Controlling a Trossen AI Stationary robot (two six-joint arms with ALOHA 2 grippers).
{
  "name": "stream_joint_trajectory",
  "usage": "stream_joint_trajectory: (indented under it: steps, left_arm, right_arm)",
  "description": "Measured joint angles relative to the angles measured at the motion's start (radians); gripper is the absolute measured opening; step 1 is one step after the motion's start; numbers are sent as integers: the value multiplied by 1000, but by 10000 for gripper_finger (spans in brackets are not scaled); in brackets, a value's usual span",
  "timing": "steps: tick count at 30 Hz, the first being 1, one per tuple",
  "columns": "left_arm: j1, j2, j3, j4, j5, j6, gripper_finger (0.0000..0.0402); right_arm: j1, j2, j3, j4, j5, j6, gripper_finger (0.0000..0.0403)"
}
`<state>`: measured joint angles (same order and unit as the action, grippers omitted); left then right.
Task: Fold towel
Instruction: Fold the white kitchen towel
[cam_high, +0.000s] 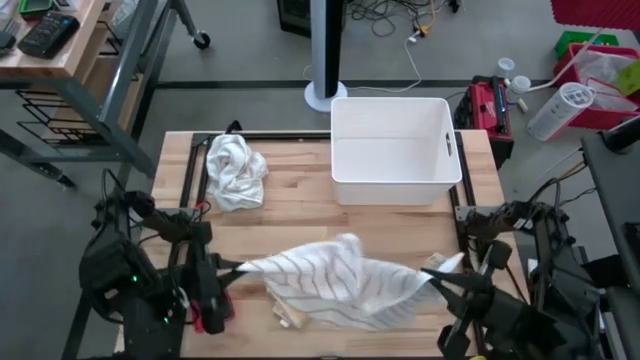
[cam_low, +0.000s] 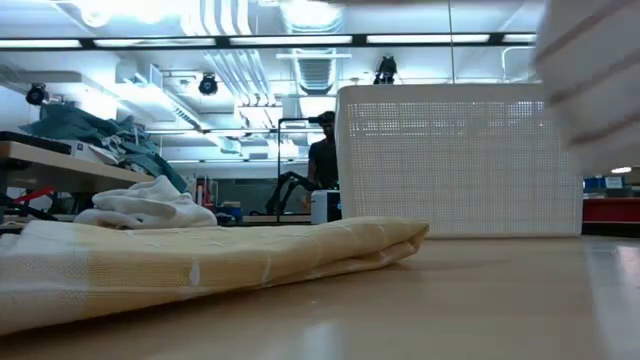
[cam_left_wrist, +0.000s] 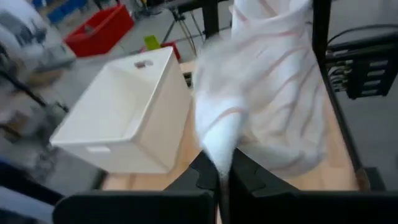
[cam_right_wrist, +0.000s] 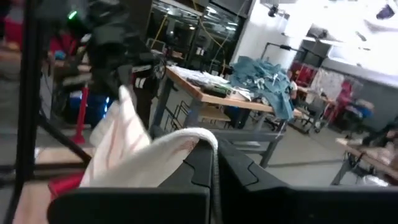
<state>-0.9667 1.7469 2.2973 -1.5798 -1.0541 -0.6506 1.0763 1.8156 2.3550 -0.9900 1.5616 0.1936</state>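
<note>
A white towel with thin stripes (cam_high: 340, 285) is stretched between my two grippers over the near part of the table. It also shows blurred at the upper right of the low view (cam_low: 590, 80). My left gripper (cam_high: 238, 268) is shut on its left end, my right gripper (cam_high: 440, 283) on its right end. A folded yellowish cloth (cam_low: 200, 260) lies flat on the table beneath it. A crumpled white towel (cam_high: 235, 170) rests on the table at the far left. My left gripper pinches the towel's bunched left end (cam_left_wrist: 219, 143) between its two fingers, coming from the table's left and slanting slightly down. The cloth fans out beyond the fingertips and is lifted there. My right gripper pinches the towel's right end (cam_right_wrist: 186, 140) between its two fingers, coming about level from the table's right. The cloth runs away from the fingers toward the other arm and sags in its middle.
A white plastic bin (cam_high: 395, 150) stands at the far middle-right of the table. The black frame rails (cam_high: 195, 170) run along the table's left and right edges. Bare wood (cam_high: 300, 215) lies between the bin and the held towel.
</note>
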Motion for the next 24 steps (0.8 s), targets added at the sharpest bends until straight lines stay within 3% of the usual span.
stream_joint_trajectory:
  steps: [3, 8, 14, 17, 21, 24]
  left_arm:
    - [5, -4, -5, 25, 16, 20, 0]
    - [24, 5, -15, 10, 21, 9, 0]
    - [57, 9, 3, 14, 29, 7, 0]
    - [74, 8, 47, 32, 135, 45, 0]
    - [110, 2, 48, 146, 431, 117, 0]
    - [112, 15, 44, 186, 506, 113, 0]
  right_arm:
    - [-1, 0, -1, -155, -115, 124, 0]
    - [-10, 0, -2, -454, -286, 516, 5]
    - [-10, 13, -2, -520, -421, 678, 82]
    - [-10, 18, -2, -512, -465, 679, 129]
    - [-19, 18, -2, -504, -556, 671, 181]
    - [-23, 18, -10, -485, -640, 650, 209]
